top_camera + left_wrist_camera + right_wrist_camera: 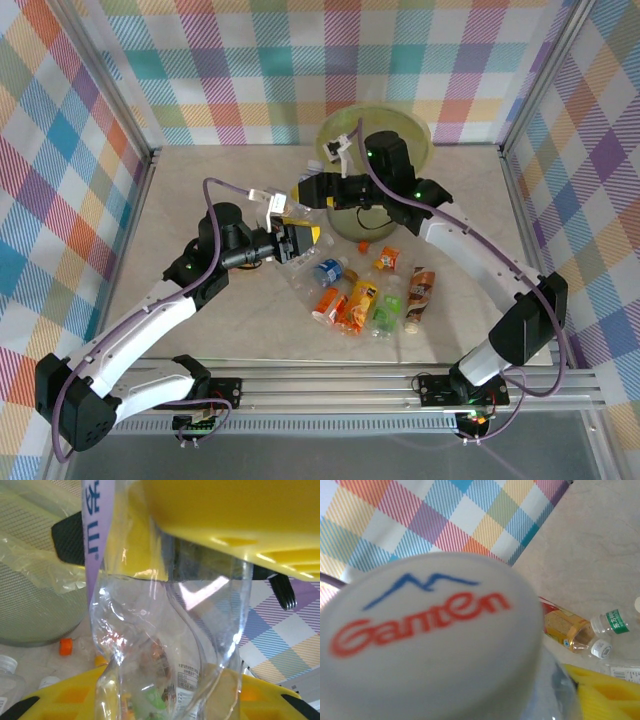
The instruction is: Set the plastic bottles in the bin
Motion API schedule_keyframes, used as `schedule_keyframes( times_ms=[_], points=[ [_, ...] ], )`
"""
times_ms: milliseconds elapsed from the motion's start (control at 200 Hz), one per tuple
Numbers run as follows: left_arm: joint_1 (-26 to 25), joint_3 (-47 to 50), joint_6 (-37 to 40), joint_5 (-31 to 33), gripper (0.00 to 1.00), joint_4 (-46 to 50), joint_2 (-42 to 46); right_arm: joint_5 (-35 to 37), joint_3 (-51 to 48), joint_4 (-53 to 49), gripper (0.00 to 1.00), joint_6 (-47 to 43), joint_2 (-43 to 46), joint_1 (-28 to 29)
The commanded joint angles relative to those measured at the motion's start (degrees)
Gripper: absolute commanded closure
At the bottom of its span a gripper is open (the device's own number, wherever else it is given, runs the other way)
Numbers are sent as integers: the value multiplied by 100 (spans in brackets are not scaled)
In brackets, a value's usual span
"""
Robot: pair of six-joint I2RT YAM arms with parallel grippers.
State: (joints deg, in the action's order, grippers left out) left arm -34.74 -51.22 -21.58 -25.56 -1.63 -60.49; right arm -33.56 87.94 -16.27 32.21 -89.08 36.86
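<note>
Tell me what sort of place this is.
Probably a robot test cell: plaid walls, two arms bolted to an aluminium rail, plastic bottles beside a bin.

Left hand point(298, 238) clamped on bottle point(145, 645); right hand point(308, 192) close alongside.

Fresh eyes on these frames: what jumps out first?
The left gripper is shut on a crumpled clear bottle, held above mid-table. A white cap with red lettering looms right against the right wrist camera. Behind, the pale green bin stands at the far edge, with loose bottles heaped on the table in front of it.
</note>
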Motion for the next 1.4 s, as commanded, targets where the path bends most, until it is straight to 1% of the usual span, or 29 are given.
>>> schedule_keyframes(
  times_ms=[0, 60, 95, 130, 205, 255, 290, 305, 485, 640, 705, 865, 990, 1140, 1275, 1395],
  points=[
    [-68, -154, 169, -2, 60, -117, 115, -36, 213, 113, 38, -91, -57, 40],
    [-67, -152, 185, 31, 56, -79, 143, 16, 243, 76, 44, -111, -64, 40],
    [-68, -144, 189, 47, 52, -44, 164, 56, 258, 51, 48, -137, -59, 40],
    [-67, -149, 202, 64, 44, -10, 182, 98, 280, 9, 51, -156, -57, 40],
    [-67, -135, 219, 91, 27, 68, 245, 213, 335, -74, 53, -218, -48, 40],
    [-70, -125, 239, 106, 14, 114, 295, 291, 384, -157, 53, -278, -39, 40],
    [-69, -111, 239, 142, 2, 156, 353, 355, 440, -227, 53, -338, -31, 45],
    [-72, -103, 246, 154, 0, 169, 368, 389, 468, -276, 53, -372, -31, 41],
    [-72, -30, 309, 648, 0, 564, 743, 1077, 1056, -909, 53, -881, -3, 32],
    [-68, 174, 326, 1279, 0, 793, 1180, 2161, 1694, -1385, 53, -1429, -4, -28],
    [-66, 254, 353, 1481, 0, 859, 1336, 2542, 1952, -1452, 53, -1566, -35, -120],
    [-73, 285, 425, 1774, 0, 1078, 1468, 3166, 2578, -1435, 54, -1704, -249, -524],
    [-73, 275, 432, 1905, 0, 1172, 1457, 3355, 3114, -1478, 54, -1702, -647, -896],
    [-70, 271, 433, 2084, 0, 1252, 1444, 3457, 3900, -1805, 54, -1702, -1332, -1278],
    [-68, 268, 445, 2205, 0, 1294, 1427, 3470, 4491, -2080, 54, -1769, -1996, -1461],
    [-68, 257, 453, 2238, 0, 1323, 1402, 3423, 4778, -2281, 54, -1888, -2474, -1480]
  ],
)
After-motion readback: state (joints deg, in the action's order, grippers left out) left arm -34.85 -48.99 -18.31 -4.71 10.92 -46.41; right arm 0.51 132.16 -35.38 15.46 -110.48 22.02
